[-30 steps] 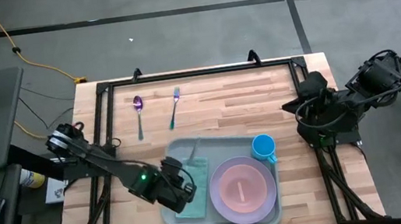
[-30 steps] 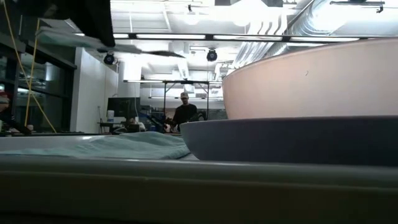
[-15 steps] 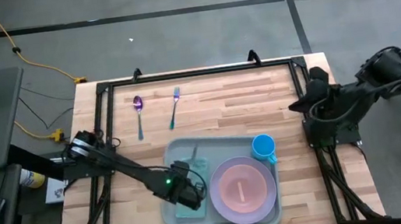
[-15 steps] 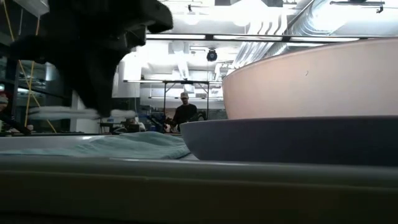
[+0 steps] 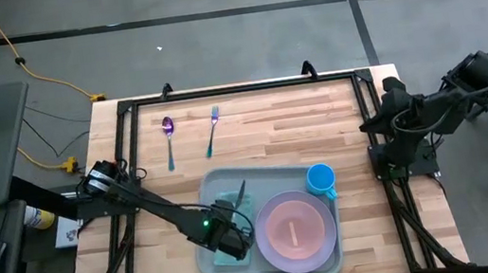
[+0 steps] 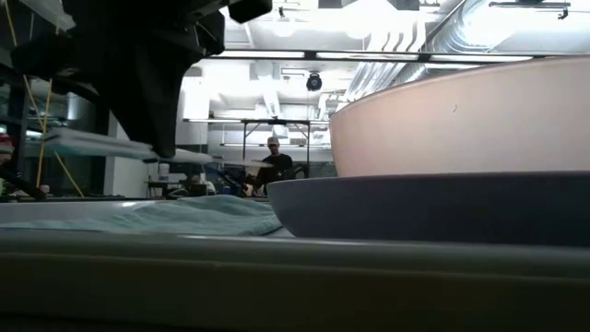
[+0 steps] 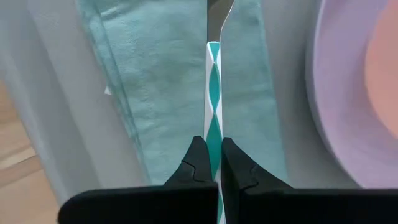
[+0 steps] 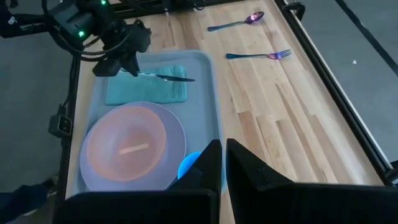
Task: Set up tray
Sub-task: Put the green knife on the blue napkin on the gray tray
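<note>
The pale grey-green tray (image 5: 206, 261) lies at the table's near middle. On its left part lies a folded teal napkin (image 7: 155, 74). My left gripper (image 7: 213, 163) hangs over the napkin, shut on a knife (image 8: 165, 76) with a teal-and-white handle. A purple plate (image 5: 328, 254) with a pink bowl (image 5: 294, 230) on it fills the tray's right part, and a blue cup (image 5: 321, 179) stands at the far right corner. My right gripper (image 8: 219, 163) is shut, holds nothing, and is raised by the table's right edge. My left gripper pinches the knife's teal-and-white handle (image 7: 213, 134) between its two fingers, one on each side. The fingers come steeply from above. The knife is lifted clear of the napkin and lies nearly level, its blade (image 7: 217, 18) pointing toward the table's far edge.
A purple spoon (image 5: 169, 139) and a fork (image 5: 212, 129) lie on the bare wood beyond the tray, at the far left. A black frame (image 5: 237, 88) runs round the table's edges. A person shows far off in the room in the low view.
My left gripper, still shut on the knife, has moved a little toward the table's right and come down over the napkin. The knife has sunk with it and stays clear of the cloth. My right arm has drawn back toward the table's right edge.
</note>
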`<control>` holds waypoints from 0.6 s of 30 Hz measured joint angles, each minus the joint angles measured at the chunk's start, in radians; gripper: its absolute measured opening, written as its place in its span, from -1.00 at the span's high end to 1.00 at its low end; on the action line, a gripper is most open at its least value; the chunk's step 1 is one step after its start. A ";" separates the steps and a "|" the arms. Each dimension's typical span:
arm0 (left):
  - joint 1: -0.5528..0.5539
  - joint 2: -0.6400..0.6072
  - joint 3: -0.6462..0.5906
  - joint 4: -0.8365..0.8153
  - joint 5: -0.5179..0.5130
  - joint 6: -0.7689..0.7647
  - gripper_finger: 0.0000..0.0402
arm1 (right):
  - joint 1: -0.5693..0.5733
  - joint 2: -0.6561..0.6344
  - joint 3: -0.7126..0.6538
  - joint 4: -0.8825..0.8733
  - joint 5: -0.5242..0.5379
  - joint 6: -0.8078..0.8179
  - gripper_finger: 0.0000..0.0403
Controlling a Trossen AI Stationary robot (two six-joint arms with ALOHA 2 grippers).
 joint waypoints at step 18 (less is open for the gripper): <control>0.000 0.181 0.185 -0.016 0.056 -0.007 0.88 | 0.000 0.000 0.000 0.000 -0.037 -0.017 1.00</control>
